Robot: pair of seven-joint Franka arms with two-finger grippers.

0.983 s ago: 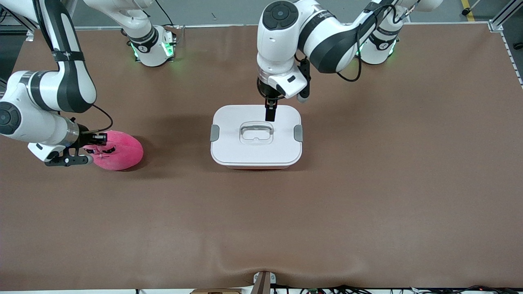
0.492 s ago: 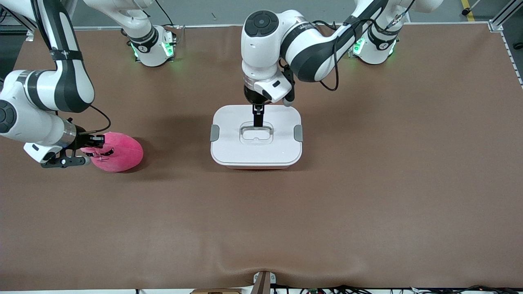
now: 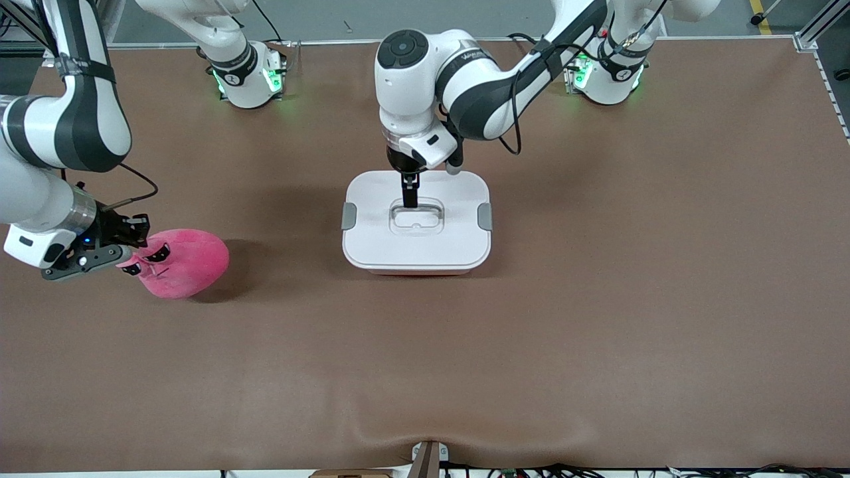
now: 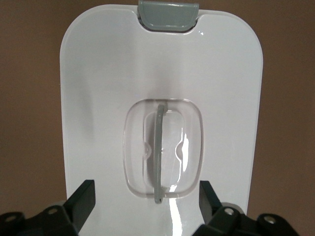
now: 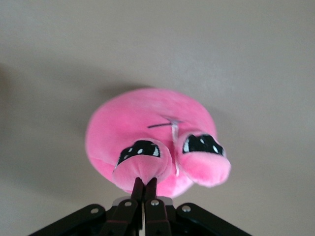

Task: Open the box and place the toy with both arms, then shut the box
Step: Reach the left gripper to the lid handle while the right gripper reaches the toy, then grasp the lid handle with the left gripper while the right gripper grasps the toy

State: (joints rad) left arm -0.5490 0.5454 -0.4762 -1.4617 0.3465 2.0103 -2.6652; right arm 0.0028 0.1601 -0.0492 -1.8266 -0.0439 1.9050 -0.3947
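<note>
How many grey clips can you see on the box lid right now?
2: one grey clip on the box lid's edge toward the right arm's end, the other clip toward the left arm's end. None visible on the remaining edges.

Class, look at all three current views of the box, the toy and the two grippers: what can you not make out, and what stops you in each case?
- Inside of the box: front and left wrist views, hidden by the white lid.
- Left gripper: its finger bases are cut off by the left wrist view's edge.
- Whether the toy is off the table: front view looks down from above.
- Right gripper: in the front view the toy hides its fingertips.
</note>
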